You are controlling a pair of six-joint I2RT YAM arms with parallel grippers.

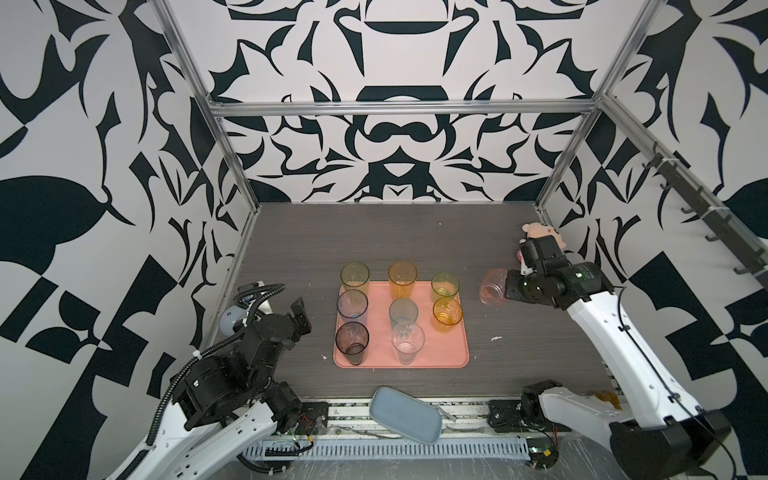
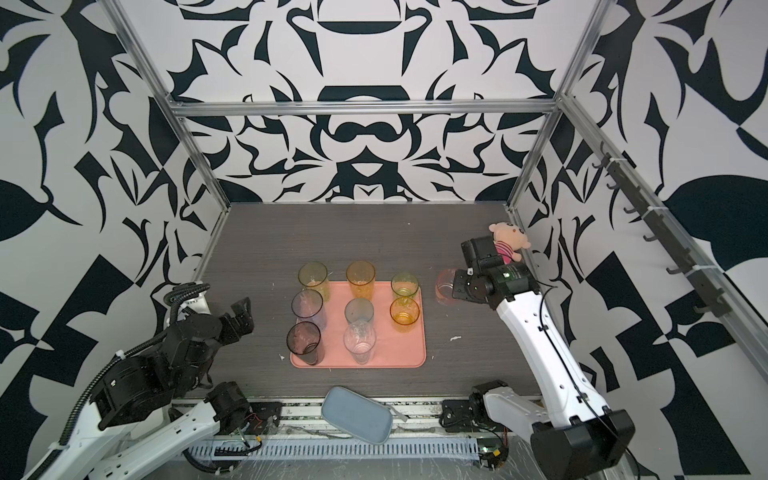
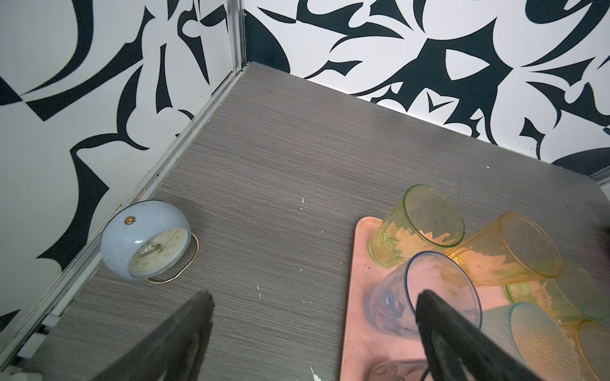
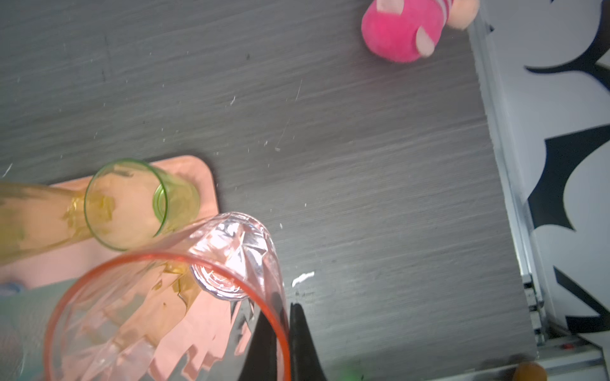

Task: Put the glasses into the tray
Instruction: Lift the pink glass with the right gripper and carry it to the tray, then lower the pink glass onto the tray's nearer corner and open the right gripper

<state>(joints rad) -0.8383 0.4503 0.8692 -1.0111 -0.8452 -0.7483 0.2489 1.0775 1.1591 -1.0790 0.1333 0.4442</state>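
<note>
The salmon-pink tray (image 1: 449, 353) lies mid-table with several glasses standing on it, among them yellow-green (image 1: 354, 276), amber (image 1: 402, 279), blue (image 1: 352, 306), smoky grey (image 1: 352, 341) and clear (image 1: 408, 341). A pink glass (image 1: 493, 287) hangs tilted just off the tray's far right corner. My right gripper (image 1: 509, 286) is shut on its rim (image 4: 165, 264), one finger inside and one outside. My left gripper (image 1: 301, 318) stands open and holds nothing, over the table left of the tray; the blue glass (image 3: 425, 293) stands to the right of its fingers.
A pale blue alarm clock (image 1: 230, 321) sits by the left wall. A pink plush doll (image 1: 540, 232) lies at the back right. A blue-grey dish (image 1: 405, 415) leans over the front edge. Patterned walls close three sides.
</note>
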